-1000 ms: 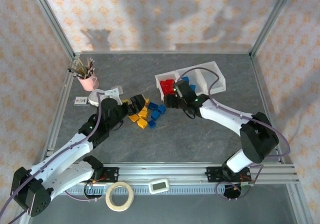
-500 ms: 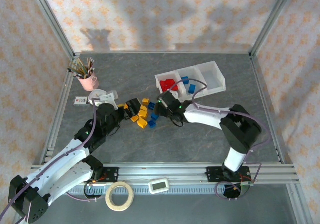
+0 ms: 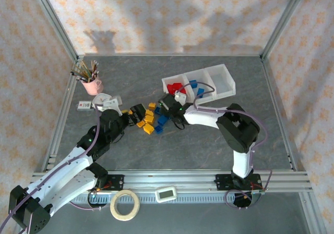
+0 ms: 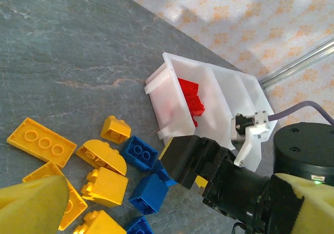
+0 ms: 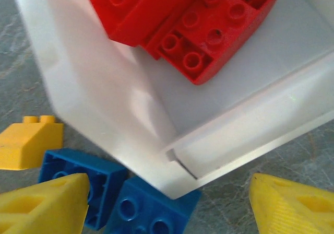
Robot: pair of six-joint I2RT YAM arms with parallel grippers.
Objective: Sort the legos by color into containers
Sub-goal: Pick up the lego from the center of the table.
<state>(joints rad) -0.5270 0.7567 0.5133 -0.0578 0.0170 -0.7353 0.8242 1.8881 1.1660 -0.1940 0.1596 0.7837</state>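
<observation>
Right hand (image 5: 167,188) hovers spread over the near corner of the containers (image 5: 99,93), pinching nothing.
Between its wedge-shaped yellow fingertips (image 5: 47,205), two glossy blue legos (image 5: 99,176) lie hard against the translucent white wall. Studded red bricks (image 5: 209,30) sit inside the end bin just beyond, and a sloped yellow brick (image 5: 26,142) lies beside the blue ones. The left hand (image 3: 138,113), its fingers likewise apart and empty, faces it across the loose pile of bricks on the grey, marbled counter (image 3: 209,155).
</observation>
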